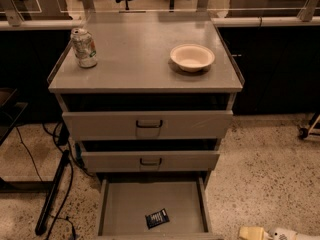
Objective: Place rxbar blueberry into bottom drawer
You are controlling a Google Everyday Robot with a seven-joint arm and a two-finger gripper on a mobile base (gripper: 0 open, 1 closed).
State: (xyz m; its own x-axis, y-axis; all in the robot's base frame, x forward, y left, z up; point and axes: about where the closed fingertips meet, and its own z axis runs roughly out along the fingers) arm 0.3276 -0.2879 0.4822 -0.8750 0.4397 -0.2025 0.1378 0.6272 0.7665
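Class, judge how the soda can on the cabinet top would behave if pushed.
The soda can stands upright, tall and narrow, so a high push would probably tip it; once down, its round body would likely roll. Its smooth wall may be slippery. The claw sits at bottom right, far from it.

The gripper [256, 233] sits at the bottom edge, mostly cut off. Left of it the bottom drawer [131, 204] has its front cropped too; lettering on the rxbar blueberry [157, 218] is too small to read
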